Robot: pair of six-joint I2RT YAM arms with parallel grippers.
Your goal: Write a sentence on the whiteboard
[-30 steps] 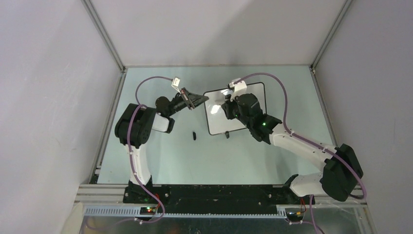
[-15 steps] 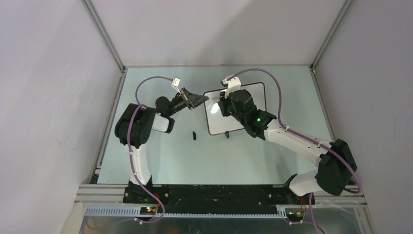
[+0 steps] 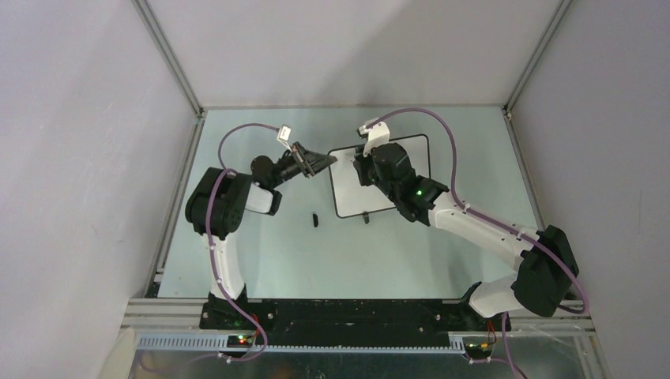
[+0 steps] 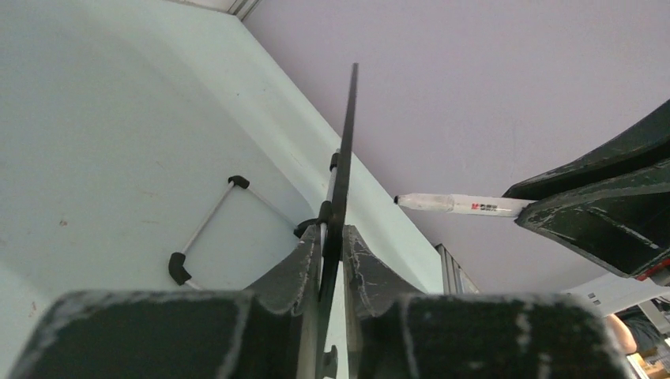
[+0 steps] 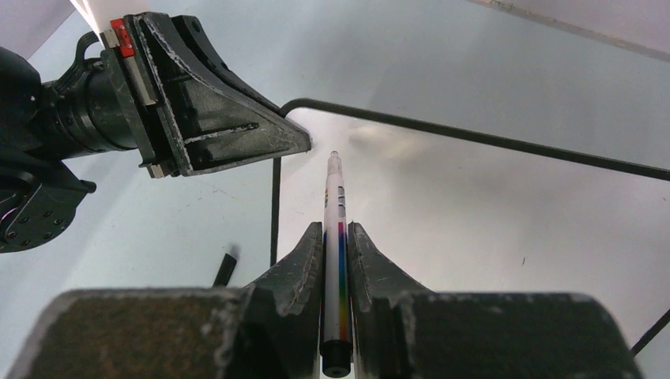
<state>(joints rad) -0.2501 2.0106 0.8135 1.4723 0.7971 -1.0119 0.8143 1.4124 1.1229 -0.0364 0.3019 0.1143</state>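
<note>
Marker (image 5: 335, 197) leftward; whiteboard (image 4: 348, 126) in left jaws

- From above, the right arm's wrist (image 3: 387, 170) covers the middle and right of the whiteboard (image 3: 346, 199). Nothing on that part of its face can be read.
- In the right wrist view, the board runs off the frame's right edge. Below the tips of the right gripper (image 5: 336, 237), much of the marker (image 5: 335, 189) sits between the fingers. Whether its tip touches the glossy surface cannot be told.
- In the left wrist view, the board shows edge-on only. Its lower end disappears between the fingers of the left gripper (image 4: 332, 241), and whether they press it is unclear.
- At the right of that frame, the marker's rear end is hidden behind the other gripper.
- The dark speck (image 3: 314, 219) at centre left of the top view is too small to identify.
</note>
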